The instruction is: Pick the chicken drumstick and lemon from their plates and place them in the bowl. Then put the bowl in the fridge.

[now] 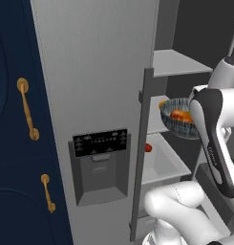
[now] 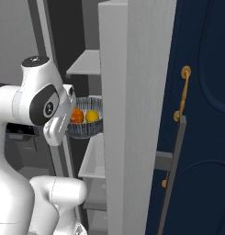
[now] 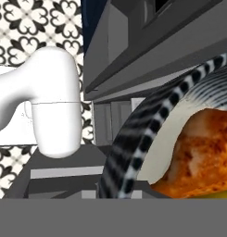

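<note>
Bowl (image 2: 88, 120) holds glossy orange-brown drumstick (image 3: 203, 155) beside yellow lemon (image 2: 92, 116).

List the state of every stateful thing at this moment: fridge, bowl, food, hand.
fridge door: open, shelves exposed.
bowl: held up in the air at the fridge opening, roughly level, not yet on a shelf.
chicken drumstick: inside the bowl.
lemon: inside the bowl, beside the drumstick.
hand: fingers closed on the bowl's rim, holding it up.
</note>
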